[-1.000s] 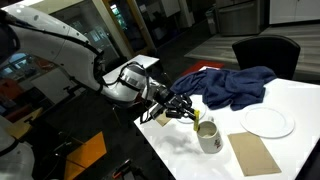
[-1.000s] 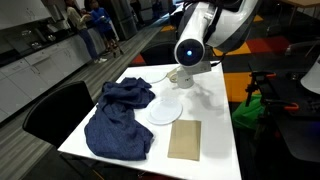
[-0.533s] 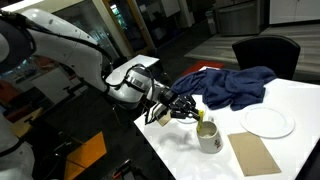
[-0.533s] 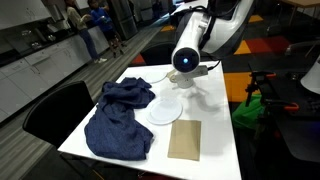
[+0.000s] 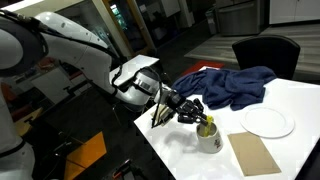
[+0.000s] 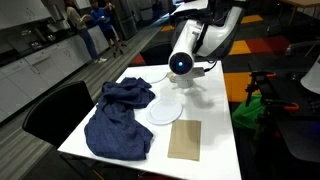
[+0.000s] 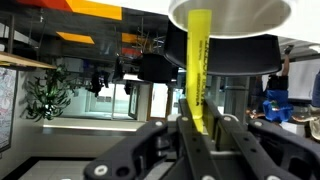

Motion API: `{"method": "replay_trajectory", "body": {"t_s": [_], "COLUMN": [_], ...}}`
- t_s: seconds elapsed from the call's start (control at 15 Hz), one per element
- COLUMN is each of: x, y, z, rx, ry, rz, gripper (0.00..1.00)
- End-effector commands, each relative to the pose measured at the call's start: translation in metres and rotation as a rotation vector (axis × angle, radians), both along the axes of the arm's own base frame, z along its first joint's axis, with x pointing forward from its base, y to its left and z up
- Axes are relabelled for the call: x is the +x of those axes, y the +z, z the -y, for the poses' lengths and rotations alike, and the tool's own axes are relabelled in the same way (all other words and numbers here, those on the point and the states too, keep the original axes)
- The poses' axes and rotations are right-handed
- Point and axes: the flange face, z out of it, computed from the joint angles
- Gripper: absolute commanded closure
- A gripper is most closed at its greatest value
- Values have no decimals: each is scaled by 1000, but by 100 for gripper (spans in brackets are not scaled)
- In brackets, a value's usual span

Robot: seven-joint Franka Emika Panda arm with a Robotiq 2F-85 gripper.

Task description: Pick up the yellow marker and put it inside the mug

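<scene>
- Most of the job looks done: the yellow marker point(image 7: 198, 70) is off the table point(image 5: 175, 150) and in the claw point(image 5: 188, 108), whose jaws are closed on its near end in the wrist view.
- Its far end reaches the mouth of the mug point(image 5: 210, 138). In an exterior view a bit of yellow shows at the rim, though I cannot tell how far inside it goes.
- What is left, I judge, is to let go so it drops in, then draw the arm clear.
- The marker is a thin, bright yellow stick with small dark print along its side.
- The mug stands upright on the white table, white, near a brown card point(image 5: 252, 153) and a white plate point(image 5: 268, 122).
</scene>
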Motion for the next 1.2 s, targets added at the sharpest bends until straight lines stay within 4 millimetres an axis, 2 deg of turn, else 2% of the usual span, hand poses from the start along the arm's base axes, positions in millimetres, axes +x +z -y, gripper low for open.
{"method": "replay_trajectory", "body": {"t_s": [0.0, 0.07, 0.13, 0.2, 0.33, 0.53, 0.67, 0.87, 1.13], "x": [10, 11, 11, 12, 12, 13, 9, -2, -22], "y": [-12, -15, -17, -18, -15, -9, 3, 39, 101], "z": [0, -1, -2, -2, -2, -2, -7, -16, -31], "rx": [13, 9, 7, 5, 7, 12, 17, 23, 35], "ry": [18, 21, 23, 22, 18, 18, 20, 24, 41], "rz": [9, 3, -10, -11, -2, 14, 31, 82, 166], "gripper": [95, 95, 56, 55, 42, 17, 2, 0, 0]}}
